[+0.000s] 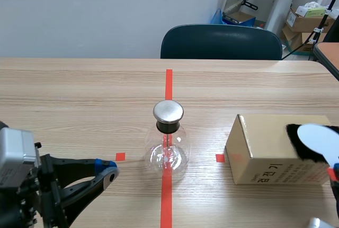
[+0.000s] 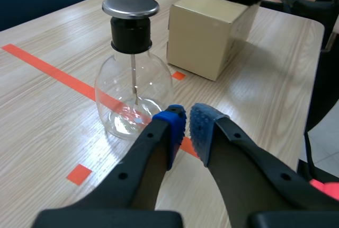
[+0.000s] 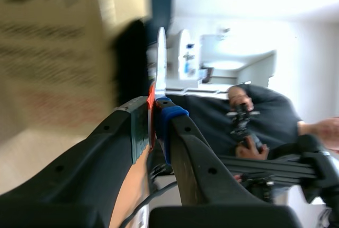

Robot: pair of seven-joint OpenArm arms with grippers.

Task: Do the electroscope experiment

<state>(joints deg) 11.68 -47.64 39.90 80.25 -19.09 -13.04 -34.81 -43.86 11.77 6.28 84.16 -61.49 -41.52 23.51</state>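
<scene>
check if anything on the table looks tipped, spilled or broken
Nothing stands out. The glass flask stands upright on the tape line, its metal cap level and the glass whole. The cardboard box sits flat, and the right fingers hold the white paddle over the black fur on top.

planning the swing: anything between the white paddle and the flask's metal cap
Yes: part of the box and wooden table lie between the white round paddle, clamped in the right gripper over the tan cardboard box, and the round metal cap of the clear glass flask.
</scene>
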